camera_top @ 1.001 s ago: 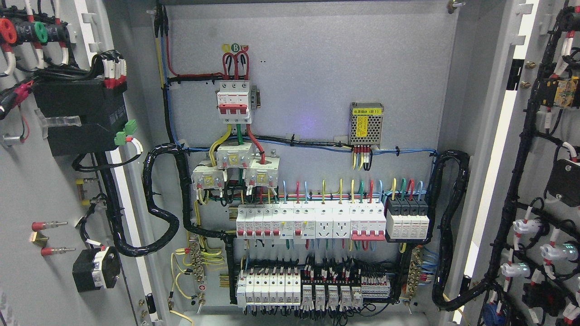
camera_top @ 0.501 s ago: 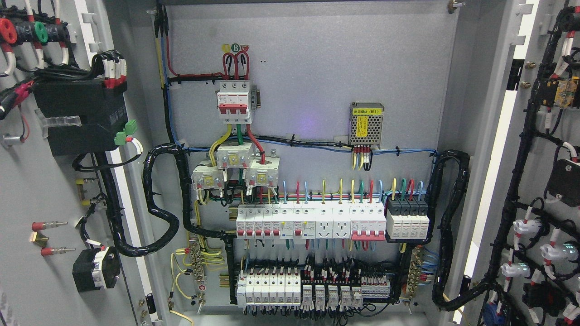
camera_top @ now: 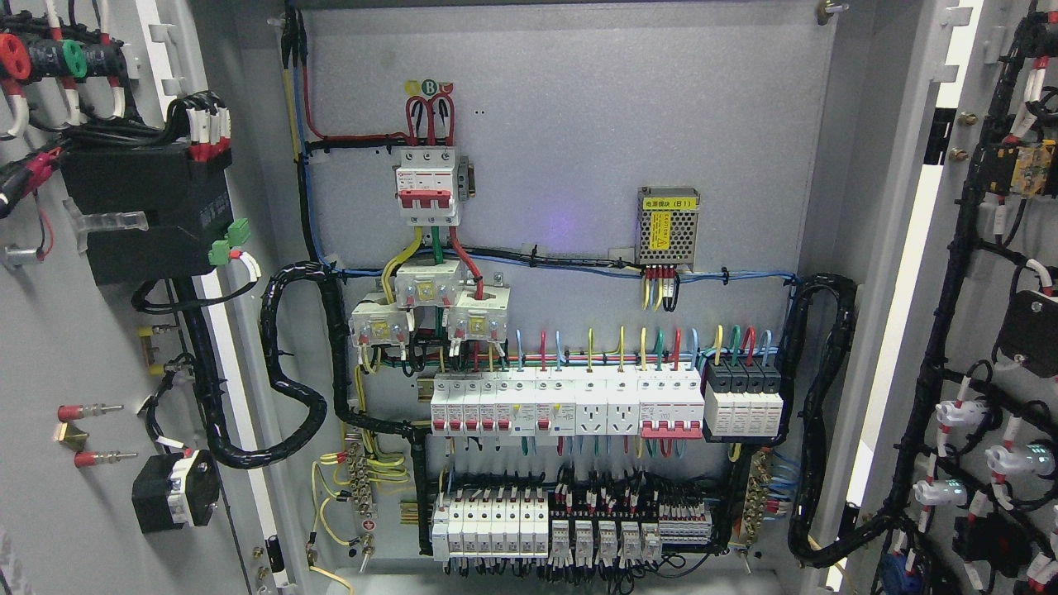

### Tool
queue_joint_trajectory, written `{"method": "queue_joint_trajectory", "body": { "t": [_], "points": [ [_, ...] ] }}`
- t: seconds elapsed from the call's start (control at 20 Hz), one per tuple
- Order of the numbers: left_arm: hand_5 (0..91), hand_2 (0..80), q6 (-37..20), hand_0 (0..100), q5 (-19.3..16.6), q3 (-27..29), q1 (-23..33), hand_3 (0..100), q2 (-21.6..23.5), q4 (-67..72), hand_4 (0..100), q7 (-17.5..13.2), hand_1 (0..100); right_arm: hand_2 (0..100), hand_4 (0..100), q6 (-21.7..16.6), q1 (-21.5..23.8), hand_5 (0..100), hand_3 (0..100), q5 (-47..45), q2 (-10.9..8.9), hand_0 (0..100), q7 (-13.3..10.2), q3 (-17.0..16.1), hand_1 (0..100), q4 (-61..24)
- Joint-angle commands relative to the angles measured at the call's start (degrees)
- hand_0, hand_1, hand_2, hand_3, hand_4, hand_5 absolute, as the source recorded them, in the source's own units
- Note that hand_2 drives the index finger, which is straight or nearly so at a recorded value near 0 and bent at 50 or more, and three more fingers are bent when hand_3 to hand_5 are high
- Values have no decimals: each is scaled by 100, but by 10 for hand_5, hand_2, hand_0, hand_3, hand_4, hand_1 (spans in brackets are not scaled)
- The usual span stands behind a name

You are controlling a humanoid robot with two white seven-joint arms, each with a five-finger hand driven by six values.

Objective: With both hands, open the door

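While both doors stand swung wide, neither robot hand is in view, so I can't tell their state. Nearest, left door [camera_top: 74,347] at the left edge carries a black box [camera_top: 145,211] and a cable loom [camera_top: 289,364]; right door [camera_top: 1004,330] at the right edge carries wired lamp backs [camera_top: 963,413]. Farther back, the backplate [camera_top: 579,124] holds a red-handled breaker [camera_top: 427,186], a meshed supply [camera_top: 668,226], a breaker row [camera_top: 570,405] and lower terminals [camera_top: 570,529].

I cannot see my arms or my hands here. Only the open grey cabinet [camera_top: 579,107] shows, so I cannot tell their colours or shapes.
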Motion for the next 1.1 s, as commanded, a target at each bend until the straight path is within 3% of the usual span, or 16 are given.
{"method": "queue_joint_trajectory", "body": {
  "t": [0.0,0.3,0.5,0.75,1.05],
  "points": [
    [0,0,-333,0,-128,316,-156,0,-410,-683,41,18,0,0,0,-211,10,0,0,-6,-125,0,7,-245,0,-253],
    [0,0,-333,0,-137,580,-789,0,-796,-709,42,35,0,0,0,-300,2,0,0,-41,-345,0,-2,-333,0,-262],
    [0,0,-351,0,-119,835,-851,0,-849,-841,42,53,0,0,0,-309,2,0,0,-41,-398,0,-2,-421,0,-253],
    [0,0,-868,0,-102,1028,-1000,0,-938,-850,42,53,0,0,0,-431,-16,0,0,-59,-652,0,-2,-500,0,-262],
    [0,0,-922,0,-58,1432,-1159,0,-1025,-877,42,105,0,0,0,-432,-7,0,0,-295,-854,0,7,-500,0,-253]
  ]
}}
